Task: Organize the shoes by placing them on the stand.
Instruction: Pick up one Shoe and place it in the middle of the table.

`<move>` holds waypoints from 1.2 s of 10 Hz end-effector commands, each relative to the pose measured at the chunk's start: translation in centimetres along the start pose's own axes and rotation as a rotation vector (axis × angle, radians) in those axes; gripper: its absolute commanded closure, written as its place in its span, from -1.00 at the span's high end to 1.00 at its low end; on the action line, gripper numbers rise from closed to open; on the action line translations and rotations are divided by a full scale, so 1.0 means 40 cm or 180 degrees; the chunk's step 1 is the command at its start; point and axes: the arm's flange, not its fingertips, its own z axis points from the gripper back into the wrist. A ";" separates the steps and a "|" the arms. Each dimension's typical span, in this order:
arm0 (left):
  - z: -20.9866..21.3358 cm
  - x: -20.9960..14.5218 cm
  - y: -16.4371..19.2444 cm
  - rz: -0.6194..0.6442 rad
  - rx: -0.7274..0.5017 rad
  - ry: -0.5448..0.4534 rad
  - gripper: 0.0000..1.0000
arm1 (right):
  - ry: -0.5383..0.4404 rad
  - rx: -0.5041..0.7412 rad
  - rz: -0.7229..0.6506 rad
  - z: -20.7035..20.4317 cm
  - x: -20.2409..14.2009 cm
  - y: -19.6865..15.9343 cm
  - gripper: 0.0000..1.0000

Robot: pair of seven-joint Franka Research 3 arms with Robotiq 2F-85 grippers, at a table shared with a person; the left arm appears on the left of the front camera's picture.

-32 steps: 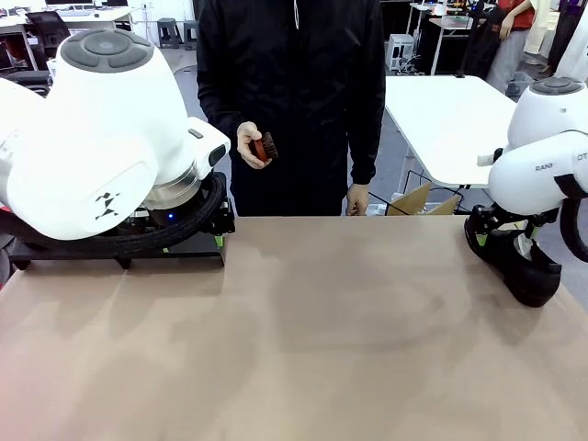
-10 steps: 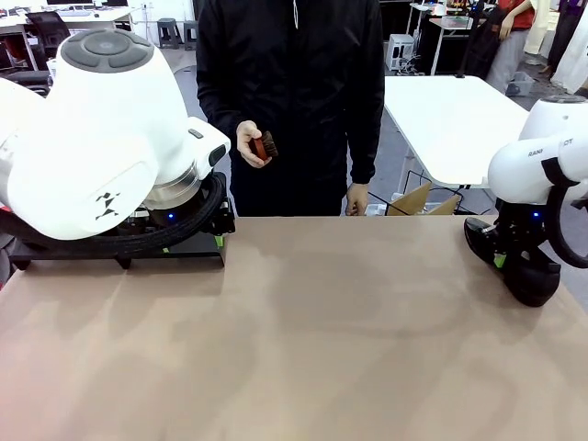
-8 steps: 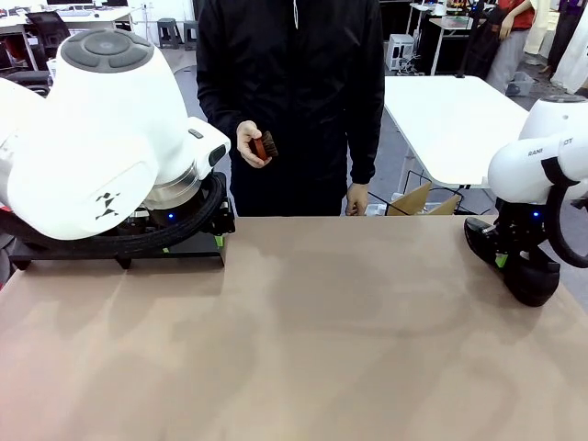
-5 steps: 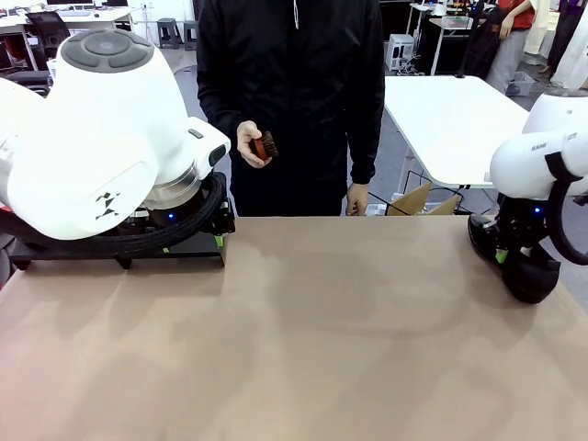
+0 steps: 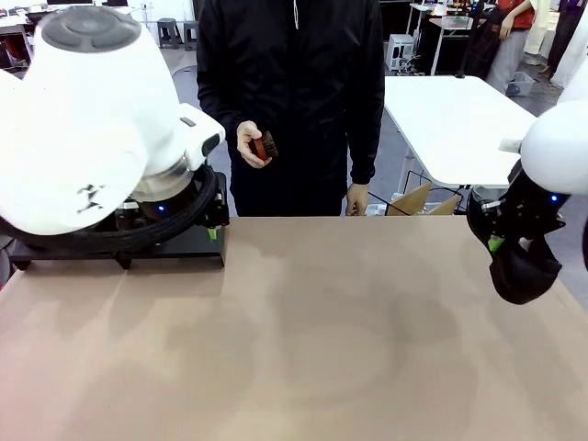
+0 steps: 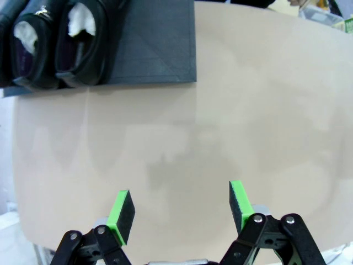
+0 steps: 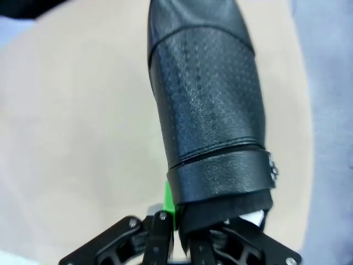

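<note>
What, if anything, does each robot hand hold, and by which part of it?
The right hand holds a black shoe by the rim of its opening, toe pointing away. The left hand is open and holds nothing.

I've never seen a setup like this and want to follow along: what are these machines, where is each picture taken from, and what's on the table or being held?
These are two white robot arms at a brown table, with a person standing opposite, a small brush in one hand. The wide picture comes from a fixed camera between the arms. The other two come from cameras on the wrists. The right gripper is shut on a black shoe, lifted above the table. The left gripper is open and empty, over bare table. Beyond it a low black stand already carries two shoes.
</note>
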 end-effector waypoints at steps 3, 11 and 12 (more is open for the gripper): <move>0.106 -0.068 0.125 -0.0152 -0.0113 -0.0105 0.78 | 0.0071 -0.0001 -0.0053 -0.027 0.071 -0.023 -1.00; 0.123 -0.056 0.105 -0.0115 -0.0072 -0.0157 0.78 | 0.0361 0.0586 0.0188 -0.114 -0.237 0.546 -1.00; 0.123 -0.056 0.105 -0.0115 -0.0072 -0.0157 0.78 | 0.0392 0.0649 0.0228 -0.150 -0.266 0.596 -1.00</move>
